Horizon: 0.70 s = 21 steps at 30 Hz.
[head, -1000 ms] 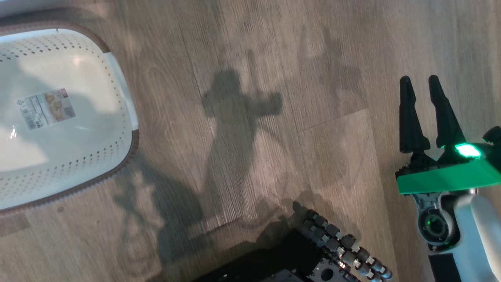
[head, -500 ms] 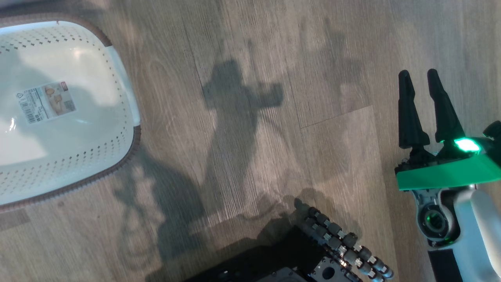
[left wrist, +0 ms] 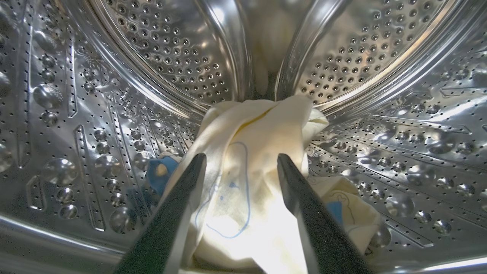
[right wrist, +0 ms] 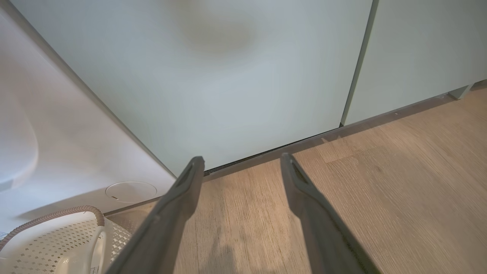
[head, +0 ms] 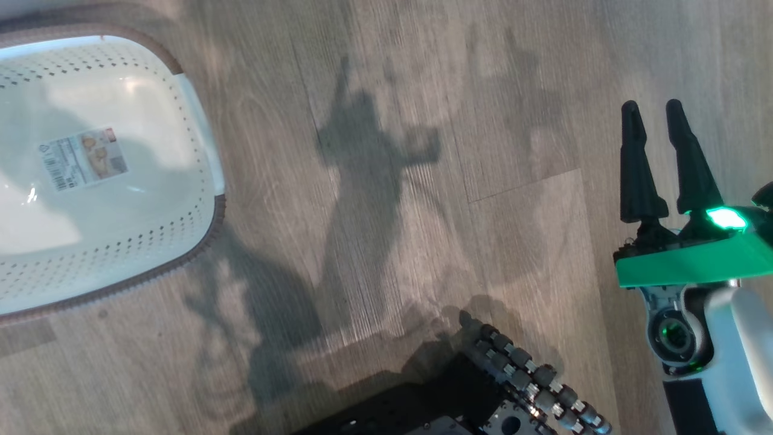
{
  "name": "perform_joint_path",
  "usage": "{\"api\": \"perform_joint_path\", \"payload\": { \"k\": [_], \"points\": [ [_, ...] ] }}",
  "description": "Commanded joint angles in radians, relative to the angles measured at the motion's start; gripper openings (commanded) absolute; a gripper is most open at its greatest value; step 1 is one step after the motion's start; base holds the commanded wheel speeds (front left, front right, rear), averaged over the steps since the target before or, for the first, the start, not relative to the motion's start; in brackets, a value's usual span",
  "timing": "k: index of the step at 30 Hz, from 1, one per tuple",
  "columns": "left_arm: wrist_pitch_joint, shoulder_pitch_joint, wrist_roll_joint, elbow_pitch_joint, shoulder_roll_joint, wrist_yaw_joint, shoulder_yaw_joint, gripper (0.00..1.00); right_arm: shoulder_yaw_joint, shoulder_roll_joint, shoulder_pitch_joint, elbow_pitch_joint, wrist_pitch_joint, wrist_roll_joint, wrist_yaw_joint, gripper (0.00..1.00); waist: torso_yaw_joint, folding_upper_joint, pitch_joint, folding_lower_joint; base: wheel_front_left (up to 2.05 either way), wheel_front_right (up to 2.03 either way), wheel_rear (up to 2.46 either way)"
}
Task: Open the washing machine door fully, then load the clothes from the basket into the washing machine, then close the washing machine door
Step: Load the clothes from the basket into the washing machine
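Left wrist view shows the left gripper (left wrist: 241,156) inside the washing machine (left wrist: 152,57), fingers spread wide on each side of the yellow clothes (left wrist: 243,205) so they can rest in there, while the right gripper (head: 651,105), also spread, hangs far right of the bare basket (head: 199,241).

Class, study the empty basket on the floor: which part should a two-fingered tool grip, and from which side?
Probably the white side handle of the basket, from above, on the side facing the right tool. That narrow band juts past the brown rim beside open floor; the curved walls spread too wide.
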<state>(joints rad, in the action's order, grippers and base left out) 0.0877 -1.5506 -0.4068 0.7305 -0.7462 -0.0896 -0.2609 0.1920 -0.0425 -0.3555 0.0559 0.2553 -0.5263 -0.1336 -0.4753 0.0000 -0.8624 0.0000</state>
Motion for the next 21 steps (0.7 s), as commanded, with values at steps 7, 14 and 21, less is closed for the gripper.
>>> {"api": "perform_joint_path", "payload": {
  "k": [7, 14, 21],
  "points": [
    [-0.020, 0.061, -0.043, -0.037, -0.018, 0.001, 0.020, 1.00, -0.021, -0.008, 0.021, -0.018, 0.006, 0.029, 0.003, 1.00, 0.034, 0.0000, 0.028, 0.0000, 0.00, 0.00, 0.00],
    [-0.056, 0.160, -0.082, -0.077, -0.001, -0.010, 0.038, 1.00, -0.047, -0.013, 0.033, -0.027, 0.006, 0.055, 0.003, 1.00, 0.078, 0.0000, 0.064, 0.0000, 0.00, 0.00, 0.00],
    [-0.113, 0.308, -0.125, -0.168, 0.019, -0.043, 0.070, 1.00, -0.068, -0.032, 0.053, -0.039, 0.006, 0.073, 0.003, 1.00, 0.130, 0.0000, 0.111, 0.0000, 0.00, 0.00, 0.00]
  ]
}}
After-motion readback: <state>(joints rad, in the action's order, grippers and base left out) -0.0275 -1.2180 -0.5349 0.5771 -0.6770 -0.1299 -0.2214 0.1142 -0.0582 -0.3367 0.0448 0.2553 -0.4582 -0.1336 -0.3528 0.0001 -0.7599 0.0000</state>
